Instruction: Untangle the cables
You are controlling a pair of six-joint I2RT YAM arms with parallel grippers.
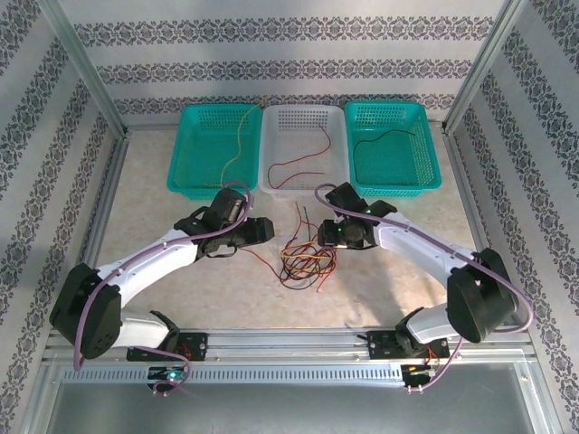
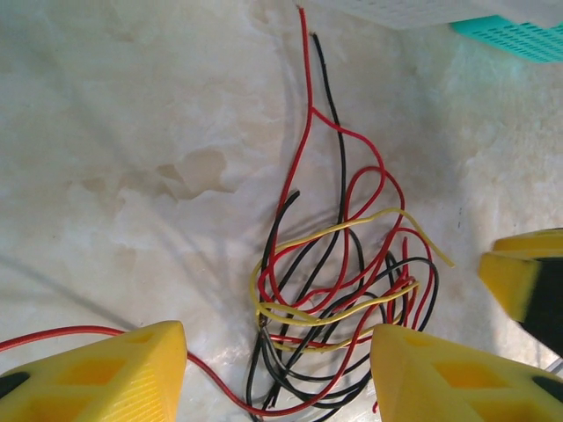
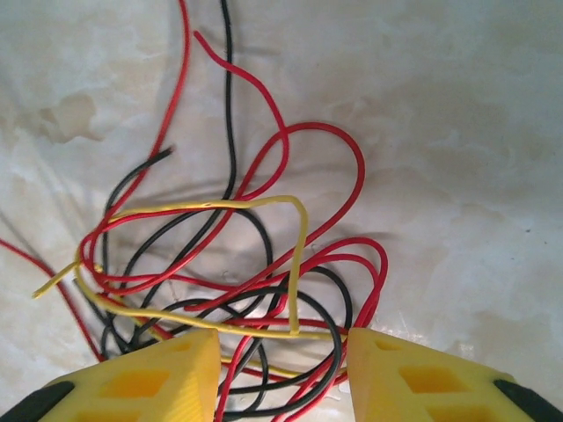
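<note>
At the middle of the table (image 1: 145, 194), the cables (image 1: 305, 259) lie tangled. Our left end effector (image 2: 277, 352) and right end effector (image 3: 281, 345) straddle them part open, holding nothing. We should pinch one strand each and part slowly.

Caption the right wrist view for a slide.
Open right end effector hovering over a tangle of red, black and yellow cables on the marbled tabletop.

Red, yellow and black cables (image 1: 306, 258) lie on a cream marbled table (image 1: 154, 212).
</note>
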